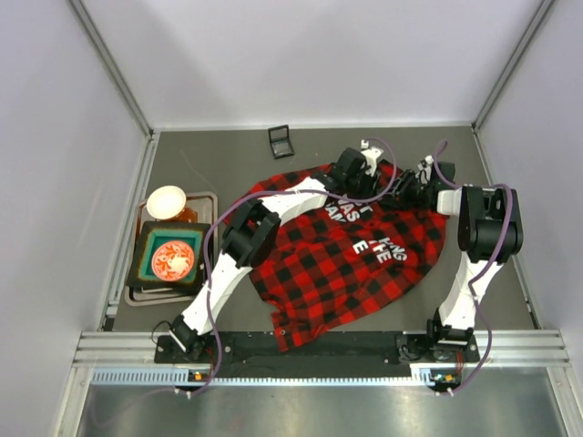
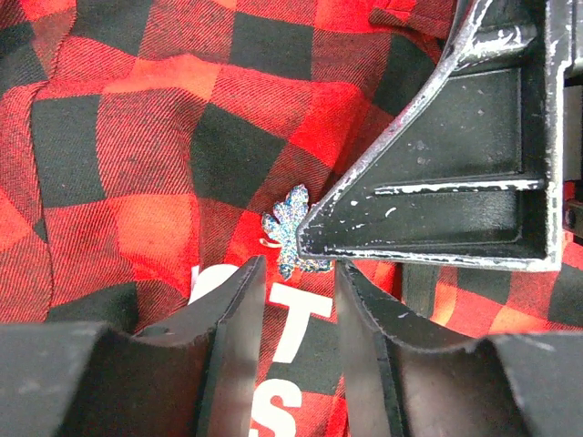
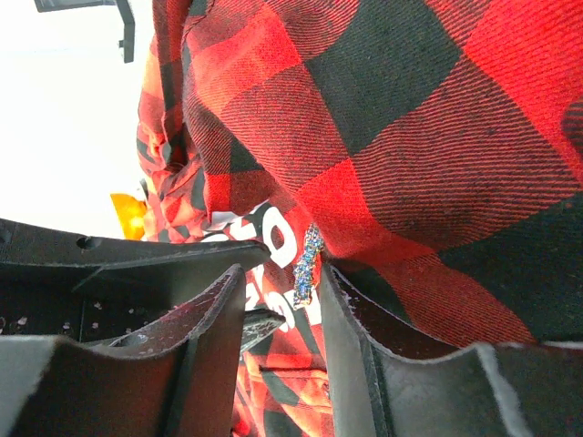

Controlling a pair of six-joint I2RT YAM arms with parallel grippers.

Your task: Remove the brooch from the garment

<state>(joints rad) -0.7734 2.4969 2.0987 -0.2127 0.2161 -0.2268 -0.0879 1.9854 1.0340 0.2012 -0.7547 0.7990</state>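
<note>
The garment is a red-and-black plaid shirt with white lettering, spread on the table. The brooch is a small sparkly pale-blue pin on the cloth just above a white letter T. It is hidden in the top view. My left gripper is open, its tips just below the brooch. My right gripper is open, and the brooch shows edge-on between its tips, close to the right finger. One right finger touches the brooch's edge. Both grippers meet at the shirt's far part, the left and the right.
A small black square box lies beyond the shirt. A tray at the left holds a white bowl and a green-framed plate. White walls close in the table on three sides.
</note>
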